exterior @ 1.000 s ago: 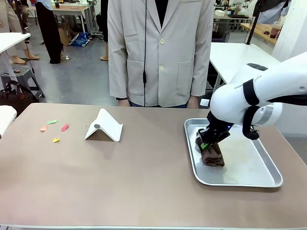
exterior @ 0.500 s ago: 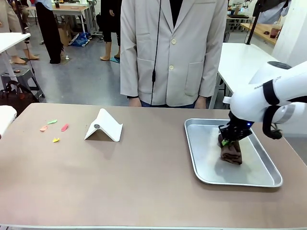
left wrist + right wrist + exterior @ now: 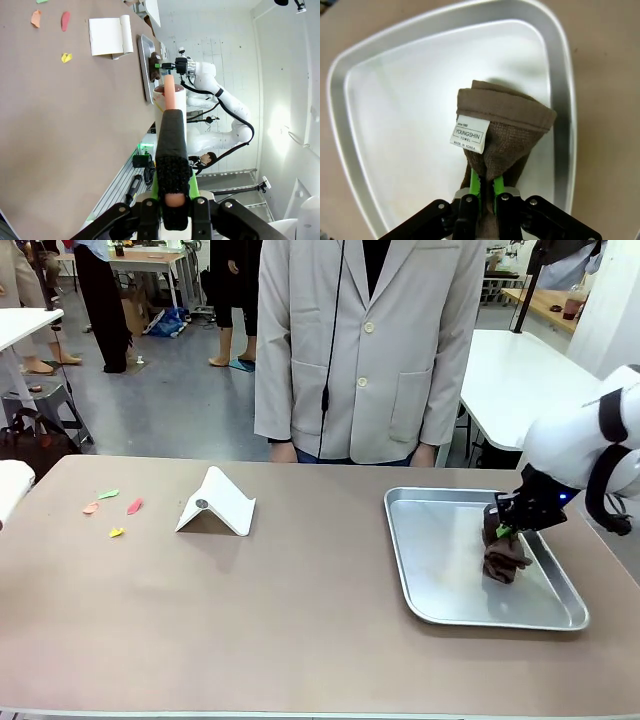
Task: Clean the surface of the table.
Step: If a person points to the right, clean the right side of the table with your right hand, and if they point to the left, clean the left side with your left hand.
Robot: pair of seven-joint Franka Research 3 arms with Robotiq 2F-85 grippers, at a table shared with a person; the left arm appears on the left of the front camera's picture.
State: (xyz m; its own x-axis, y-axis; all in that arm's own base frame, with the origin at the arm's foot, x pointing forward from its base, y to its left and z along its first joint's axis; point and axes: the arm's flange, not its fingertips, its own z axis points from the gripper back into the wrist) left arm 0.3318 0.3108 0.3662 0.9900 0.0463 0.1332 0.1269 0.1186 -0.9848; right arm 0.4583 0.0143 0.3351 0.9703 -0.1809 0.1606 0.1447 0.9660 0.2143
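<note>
On the tray, right side: brown towel (image 3: 505, 558), bunched and upright, lower end down at the tray floor (touching or just clear, can't tell)
Right gripper (image 3: 503, 533): jaws pinched tight on the top of the towel, green pads either side of the fold; nothing else in it
Right wrist view: right gripper (image 3: 485, 181) clamps one end of the towel (image 3: 505, 117), rest fans out over the tray (image 3: 410, 125); white sewn tag (image 3: 470, 132) faces the camera, prints YOUNGSHIN TOWEL
Tray (image 3: 398, 550): silver metal, rectangular, sits on the table's right half, near the far edge
Table (image 3: 300, 600): taupe-brown top, spans the whole front view, tray and stand and scraps all on it; also runs down the left of the left wrist view (image 3: 75, 130)
Coloured scraps (image 3: 134, 505): four small bits, green, orange, red, yellow, loose on the table's left part, well apart from the tray; seen too at top of the left wrist view (image 3: 65, 21)
White folded stand (image 3: 218, 505): tent shape, between scraps and tray, nearer the scraps
Left gripper (image 3: 171, 114): fingers slightly apart, off the table's left end; a salmon-pink rod (image 3: 169, 90) pokes past the tips, gripped or not I can't tell
Person (image 3: 365, 350): pale jacket, stands at the far edge, hands low at the table rim
</note>
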